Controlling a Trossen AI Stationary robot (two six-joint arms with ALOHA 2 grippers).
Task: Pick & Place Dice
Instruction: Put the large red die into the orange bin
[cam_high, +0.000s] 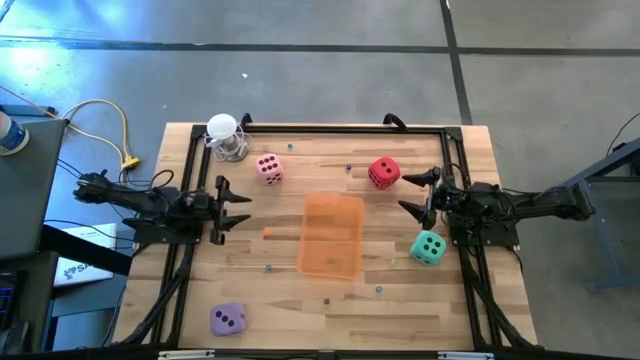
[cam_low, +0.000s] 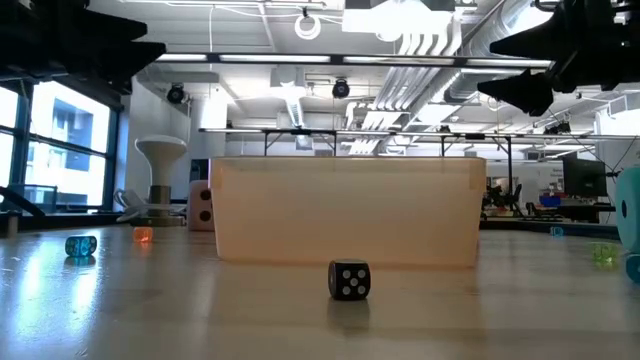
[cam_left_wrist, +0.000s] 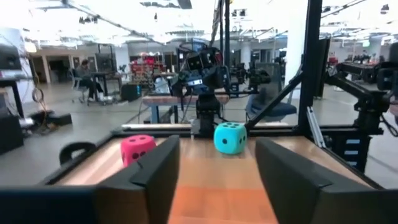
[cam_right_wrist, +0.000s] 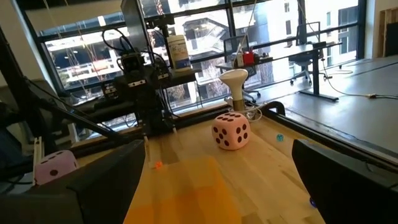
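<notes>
on the left side of the counter (cam_high: 400, 300) i see my left tool (cam_high: 238, 209), above the wood with its fingers about half open and nothing between them. it points toward the middle, where the orange tray (cam_high: 331, 236) lies flat. from the left wrist view the two dark fingers (cam_left_wrist: 155, 174) frame the tray's orange surface, and beyond it stand the red die (cam_left_wrist: 137, 149) and the teal-green die (cam_left_wrist: 230, 137).

on the right side my right tool (cam_high: 418, 192) faces the left one across the tray, wide open and empty. the red die (cam_high: 384, 172) is just beside its far finger, and the teal-green die (cam_high: 428, 247) sits near the right arm, on the near side of it. i cannot tell if the tool touches the red die.

the pink die (cam_high: 268, 168) rests at the far side of the counter, between the tray and a small white stand (cam_high: 226, 137) in the far left corner; the right wrist view shows it with the stand behind it (cam_right_wrist: 231, 130). the lilac-purple die (cam_high: 227, 319) lies alone near the front left corner, well apart from the others.

some tiny dice are scattered on the wood. in the low view a small black die (cam_low: 349, 280) stands in front of the tray wall (cam_low: 345, 210), and a small blue die (cam_low: 81, 245) is off to the side.
</notes>
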